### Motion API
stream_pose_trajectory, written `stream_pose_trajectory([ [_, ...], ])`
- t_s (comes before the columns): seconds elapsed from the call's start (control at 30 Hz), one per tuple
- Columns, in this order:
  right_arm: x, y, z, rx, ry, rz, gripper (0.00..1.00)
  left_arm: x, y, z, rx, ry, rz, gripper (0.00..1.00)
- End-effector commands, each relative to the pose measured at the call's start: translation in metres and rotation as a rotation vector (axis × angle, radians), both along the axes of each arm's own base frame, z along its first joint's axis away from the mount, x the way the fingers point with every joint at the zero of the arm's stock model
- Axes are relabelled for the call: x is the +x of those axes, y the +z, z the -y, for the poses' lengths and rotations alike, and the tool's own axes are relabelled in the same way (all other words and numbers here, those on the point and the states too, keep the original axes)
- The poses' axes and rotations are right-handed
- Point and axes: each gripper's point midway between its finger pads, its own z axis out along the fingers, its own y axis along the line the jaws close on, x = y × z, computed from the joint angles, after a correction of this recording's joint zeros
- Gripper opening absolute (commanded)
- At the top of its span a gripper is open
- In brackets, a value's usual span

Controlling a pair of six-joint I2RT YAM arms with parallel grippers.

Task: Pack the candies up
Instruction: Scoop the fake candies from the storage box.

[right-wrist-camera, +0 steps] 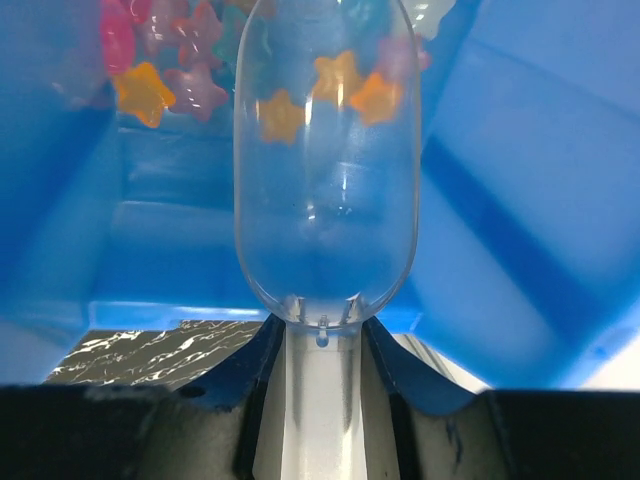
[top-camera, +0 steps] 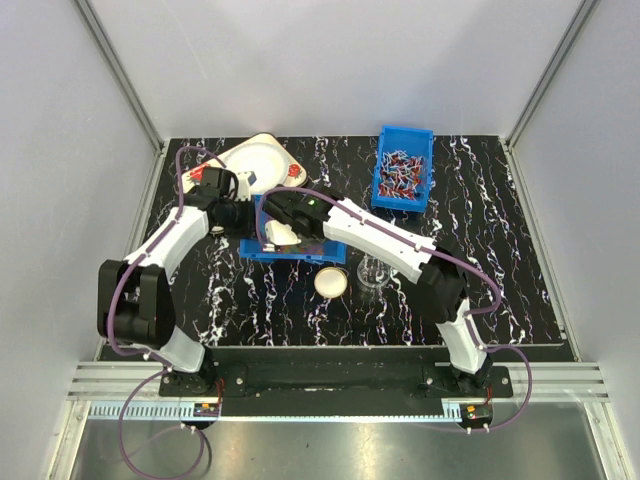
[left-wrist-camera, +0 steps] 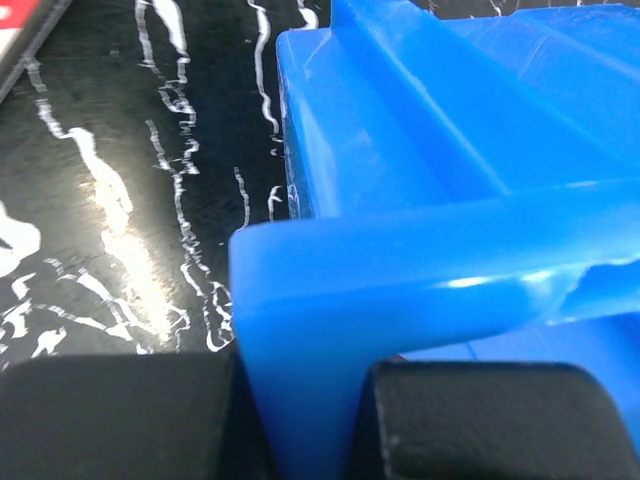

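The left tool (left-wrist-camera: 300,425) was clamped on the wall of the blue bin (left-wrist-camera: 450,150) at mid-counter. The right tool (right-wrist-camera: 320,400) gripped a clear scoop (right-wrist-camera: 325,200) inside that bin, with the candies (right-wrist-camera: 150,90) lying just beyond its tip.

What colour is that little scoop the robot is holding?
The scoop is clear plastic; the blue bin and candies show through it. Best in the right wrist view.

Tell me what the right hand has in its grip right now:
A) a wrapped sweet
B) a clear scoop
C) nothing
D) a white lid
B: the right wrist view shows the right hand clamped on the handle of a clear scoop, whose bowl reaches into the blue bin toward the candies.
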Motion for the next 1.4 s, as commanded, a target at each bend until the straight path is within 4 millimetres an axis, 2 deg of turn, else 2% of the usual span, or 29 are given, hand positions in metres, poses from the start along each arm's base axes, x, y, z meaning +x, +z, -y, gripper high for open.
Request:
stream_pose_trajectory([
  [0.0,-0.020,0.004,0.012,-0.103,0.061,-0.055,0.00,0.025,0.057,0.007,-0.074,0.052,0.220,0.00],
  [0.13,-0.026,-0.008,-0.005,-0.078,0.082,-0.089,0.00,0.022,0.061,0.006,-0.079,0.063,0.232,0.00],
  [0.27,-0.024,-0.014,-0.036,0.028,0.099,-0.098,0.00,0.021,0.058,0.006,-0.079,0.067,0.227,0.00],
  [0.47,-0.023,-0.030,-0.071,0.168,0.115,-0.120,0.00,0.017,0.054,0.009,-0.095,0.054,0.212,0.00],
  [0.77,-0.028,-0.050,-0.102,0.368,0.126,-0.159,0.00,0.014,0.053,0.015,-0.123,0.031,0.194,0.00],
  [0.87,-0.029,-0.052,-0.107,0.455,0.103,-0.191,0.00,0.012,0.053,0.015,-0.123,0.026,0.196,0.00],
  [0.9,-0.028,-0.045,-0.107,0.494,0.089,-0.189,0.00,0.012,0.053,0.015,-0.123,0.025,0.197,0.00],
  [0.93,-0.032,-0.050,-0.106,0.509,0.085,-0.214,0.00,0.011,0.052,0.015,-0.121,0.023,0.195,0.00],
  [0.97,-0.025,-0.044,-0.108,0.556,0.078,-0.199,0.00,0.011,0.052,0.014,-0.117,0.022,0.194,0.00],
  [1.0,-0.026,-0.035,-0.107,0.598,0.067,-0.197,0.00,0.011,0.051,0.014,-0.115,0.022,0.190,0.00],
  [1.03,-0.029,-0.039,-0.105,0.619,0.060,-0.221,0.00,0.010,0.050,0.014,-0.113,0.018,0.187,0.00],
  [1.07,-0.023,-0.033,-0.105,0.664,0.038,-0.211,0.00,0.011,0.050,0.014,-0.113,0.017,0.188,0.00],
  [1.1,-0.024,-0.023,-0.105,0.708,0.039,-0.222,0.00,0.010,0.049,0.014,-0.114,0.015,0.184,0.00],
  [1.13,-0.028,-0.026,-0.103,0.728,0.035,-0.251,0.00,0.010,0.050,0.015,-0.117,0.007,0.180,0.00],
  [1.2,-0.023,-0.011,-0.101,0.799,0.020,-0.244,0.00,0.012,0.049,0.016,-0.115,-0.001,0.177,0.00],
  [1.23,-0.025,-0.015,-0.099,0.813,0.019,-0.262,0.00,0.011,0.049,0.016,-0.109,-0.009,0.172,0.00],
  [1.3,-0.024,-0.006,-0.094,0.845,0.009,-0.256,0.00,0.013,0.049,0.016,-0.103,-0.018,0.168,0.00],
  [1.37,-0.027,-0.005,-0.091,0.863,0.009,-0.265,0.00,0.012,0.047,0.015,-0.092,-0.030,0.159,0.00],
])
